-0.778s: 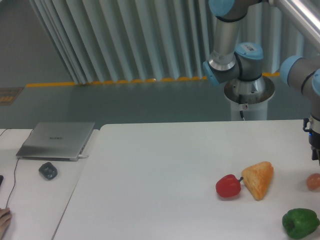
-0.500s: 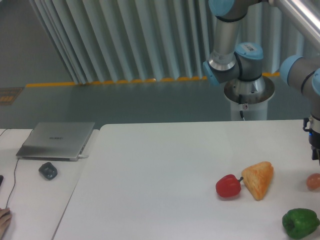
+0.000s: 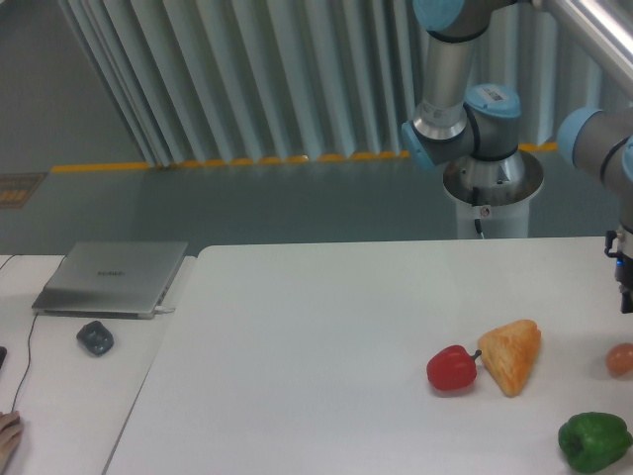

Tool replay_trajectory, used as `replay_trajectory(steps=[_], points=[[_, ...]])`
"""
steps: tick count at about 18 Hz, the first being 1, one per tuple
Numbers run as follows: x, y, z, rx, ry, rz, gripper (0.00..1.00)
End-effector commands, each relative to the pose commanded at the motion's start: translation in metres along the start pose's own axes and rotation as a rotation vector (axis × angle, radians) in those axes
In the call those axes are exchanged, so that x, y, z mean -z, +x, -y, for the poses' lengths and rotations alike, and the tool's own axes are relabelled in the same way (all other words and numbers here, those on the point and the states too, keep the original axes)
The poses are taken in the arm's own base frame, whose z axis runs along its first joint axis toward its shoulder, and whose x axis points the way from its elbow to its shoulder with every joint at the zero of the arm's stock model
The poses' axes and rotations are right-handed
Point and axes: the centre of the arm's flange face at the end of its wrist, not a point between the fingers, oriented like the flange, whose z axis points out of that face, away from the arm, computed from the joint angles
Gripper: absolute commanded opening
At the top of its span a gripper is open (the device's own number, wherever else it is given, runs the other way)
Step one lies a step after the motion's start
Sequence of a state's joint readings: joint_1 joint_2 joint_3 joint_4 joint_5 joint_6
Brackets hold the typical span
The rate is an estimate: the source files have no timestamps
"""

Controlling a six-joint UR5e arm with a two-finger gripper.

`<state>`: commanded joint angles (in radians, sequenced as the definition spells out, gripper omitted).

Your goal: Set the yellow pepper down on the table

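Observation:
The yellow pepper is out of view. The large white table (image 3: 316, 336) fills the lower frame. On its right part lie a red pepper (image 3: 451, 368), an orange-yellow wedge-shaped item (image 3: 512, 354) touching it, and a green pepper (image 3: 593, 440) at the lower right. The arm's wrist (image 3: 625, 277) shows at the right edge above the table, but the gripper itself is cut off by the frame edge.
A small pinkish round item (image 3: 620, 358) lies at the right edge. The robot base (image 3: 490, 178) stands behind the table. The adjoining desk at the left holds a grey laptop (image 3: 114, 277) and a dark mouse (image 3: 95, 337). A hand (image 3: 8, 433) shows at the lower left corner.
The wrist at the right edge has shifted slightly to the right, further out of frame. Nothing on the table has moved.

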<state>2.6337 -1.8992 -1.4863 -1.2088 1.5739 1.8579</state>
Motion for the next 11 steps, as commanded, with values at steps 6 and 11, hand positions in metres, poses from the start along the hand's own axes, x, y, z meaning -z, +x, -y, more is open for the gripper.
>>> replay_trajectory(steps=[6, 11], points=[[0.007, 0.003, -0.01, 0.185, 0.09, 0.03, 1.0], [0.021, 0.003, -0.02, 0.306, 0.152, 0.062, 1.0]])
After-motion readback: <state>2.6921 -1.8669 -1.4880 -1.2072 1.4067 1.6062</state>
